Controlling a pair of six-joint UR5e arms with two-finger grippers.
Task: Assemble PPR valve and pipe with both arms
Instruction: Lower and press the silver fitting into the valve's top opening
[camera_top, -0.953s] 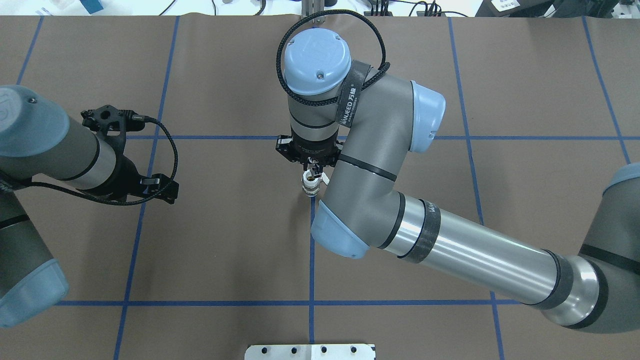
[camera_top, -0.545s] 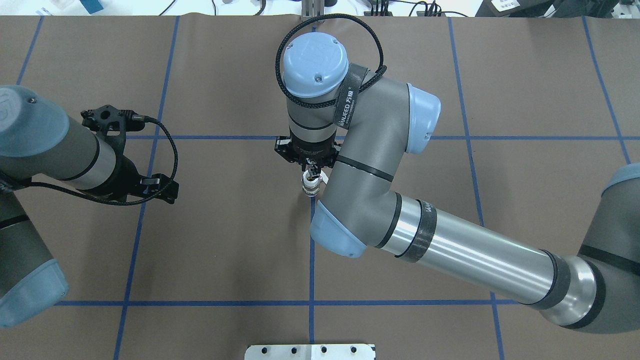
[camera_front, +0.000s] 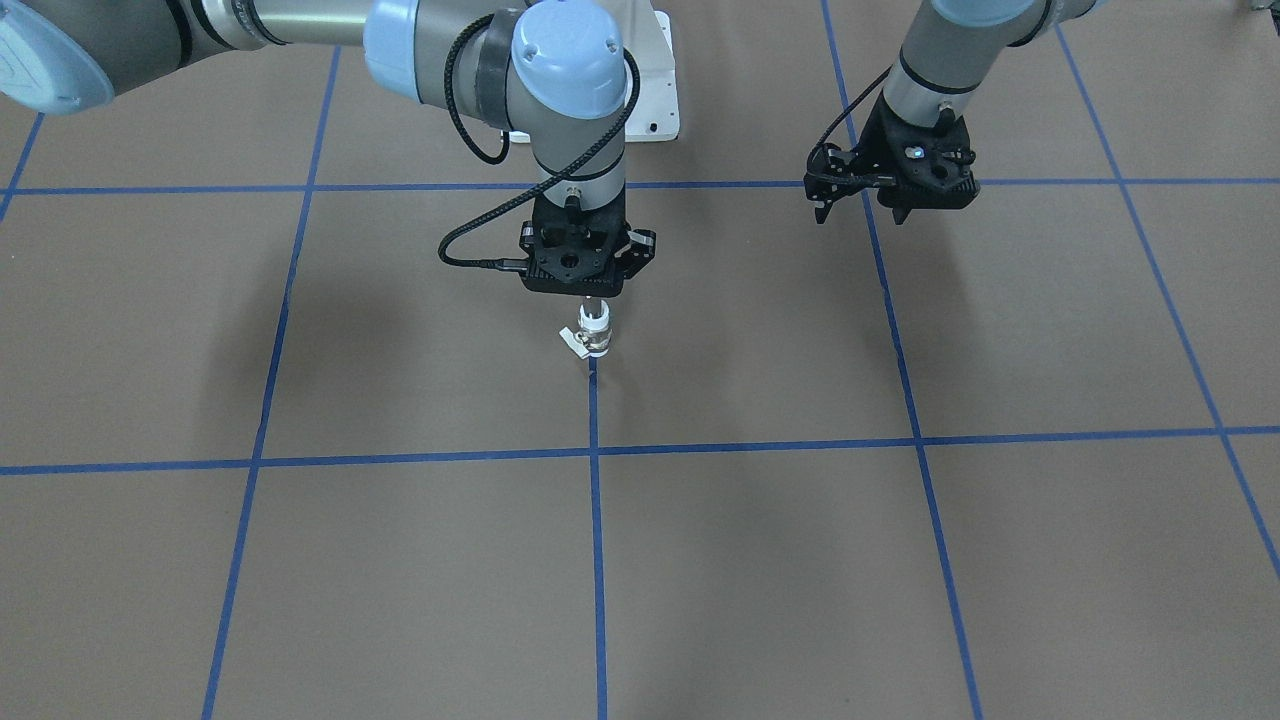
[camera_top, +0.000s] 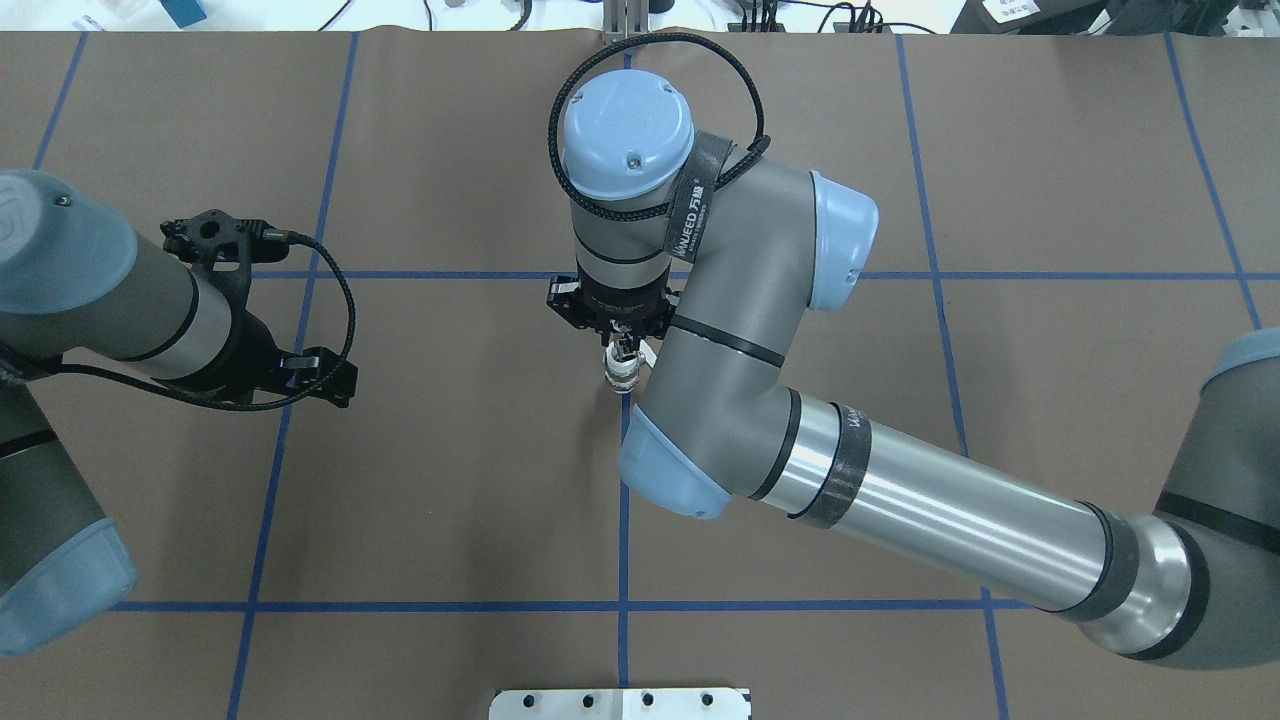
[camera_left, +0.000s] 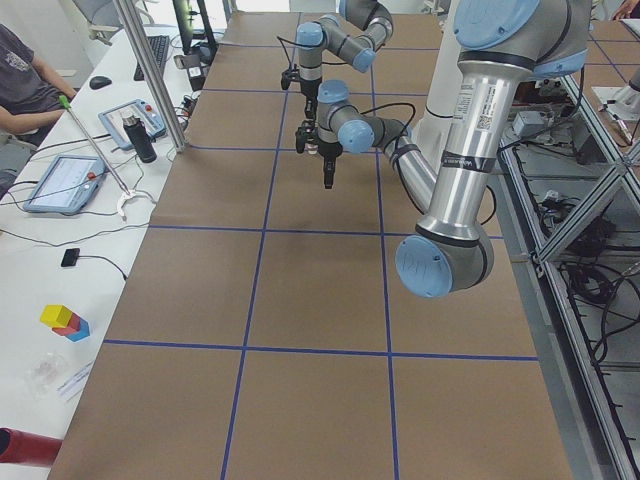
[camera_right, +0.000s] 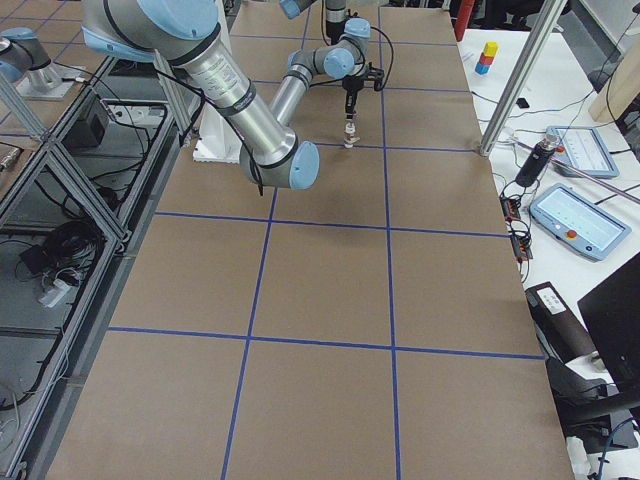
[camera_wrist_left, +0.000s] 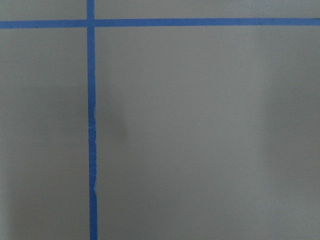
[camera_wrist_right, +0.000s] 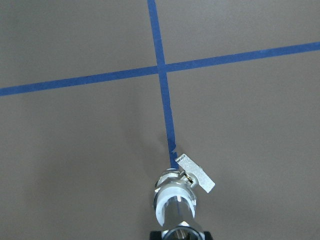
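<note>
PPR valve (camera_wrist_right: 172, 197) stands upright on the end of the blue tape line (camera_wrist_right: 167, 125), unmoved. Right above that end, the right end effector (camera_front: 594, 302) clenches the pipe (camera_wrist_right: 178, 217) and has eased it down into the collar, so seating looks underway. Well off the line, the left end effector (camera_front: 860, 210) hangs spread and empty.

Right arm (camera_top: 900, 500) is stretched in from the right to the table (camera_top: 450, 480) centre. Right gripper (camera_top: 621, 347) is pointed down, closed on the top of the PPR valve (camera_top: 622, 376), which is stood upright on a blue tape line (camera_top: 622, 520). Left gripper (camera_top: 300, 368) is held well apart at the left.
</note>
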